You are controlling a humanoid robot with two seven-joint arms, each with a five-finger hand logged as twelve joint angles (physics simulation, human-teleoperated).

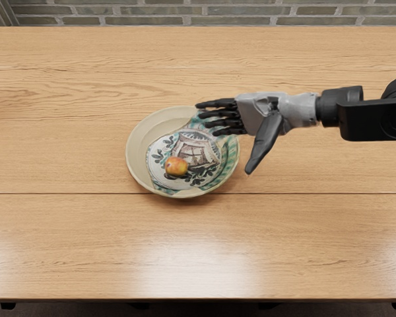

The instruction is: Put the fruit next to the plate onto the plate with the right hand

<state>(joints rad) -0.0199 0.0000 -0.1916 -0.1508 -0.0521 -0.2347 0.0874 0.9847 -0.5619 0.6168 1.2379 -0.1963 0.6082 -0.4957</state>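
Wood, pale and grained, makes up the table (66,224) on which everything is set. The right robot hand (251,115) is seen above it, its dark arm (376,115) entering from the right edge of the view. The robot hand is spread wide and nothing is held. The four dark fingers (218,113) are stretched out flat, side by side, and the thumb (261,145) is pointed down toward the near edge of the table.

Under the fingertips lies the plate (137,135), a shallow dish with a cream rim and a green and dark painted pattern. The part of its rim nearest the robot hand is overlapped by the fingers in the view, while palm and wrist are seen outside the rim. Whether the rim is touched cannot be told.

The fruit (176,166), small, round and yellow with a red blush, is found on the plate's painted middle. It lies beyond the fingertips and toward the thumb's side, apart from every finger. Between the robot hand and the fruit only the plate's painted surface is seen.

Behind the robot hand, past the far edge of the table, a brick wall (185,13) is shown. On the thumb's side, a plank seam is drawn across the table just below the plate, and glare is spread over the near boards.
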